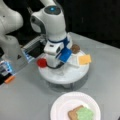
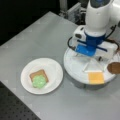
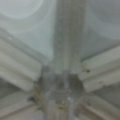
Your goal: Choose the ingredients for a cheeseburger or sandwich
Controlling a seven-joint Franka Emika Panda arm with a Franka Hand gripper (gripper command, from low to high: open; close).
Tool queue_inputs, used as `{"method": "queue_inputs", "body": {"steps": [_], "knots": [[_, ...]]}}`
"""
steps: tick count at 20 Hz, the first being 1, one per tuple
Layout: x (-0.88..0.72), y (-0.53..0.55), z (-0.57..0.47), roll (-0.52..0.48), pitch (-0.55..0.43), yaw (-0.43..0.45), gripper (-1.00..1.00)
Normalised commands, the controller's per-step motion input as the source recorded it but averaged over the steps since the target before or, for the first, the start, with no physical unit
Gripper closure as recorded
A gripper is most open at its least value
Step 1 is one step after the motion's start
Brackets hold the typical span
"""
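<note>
Counting the pieces, we find one toast square point(image 2: 38, 74) topped by one lettuce blob point(image 2: 39, 81) on the white plate point(image 2: 53, 67), and one cheese square point(image 2: 96, 78), one patty point(image 2: 114, 67) and one tomato disc point(image 1: 41, 62) on the round turntable point(image 2: 75, 67). The gripper point(image 1: 53, 65) hangs low over the turntable; we cannot tell how its jaws stand. Only a front view shows the tomato disc; the wrist view shows just pale ribs point(image 3: 22, 72).
</note>
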Motion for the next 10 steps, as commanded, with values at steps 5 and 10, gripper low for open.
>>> {"method": "queue_inputs", "body": {"steps": [5,10], "knots": [[-0.11,0.03,-0.11,-0.100,-0.143,0.240,-1.00],[-0.12,0.03,-0.11,-0.065,-0.149,0.306,-1.00]]}}
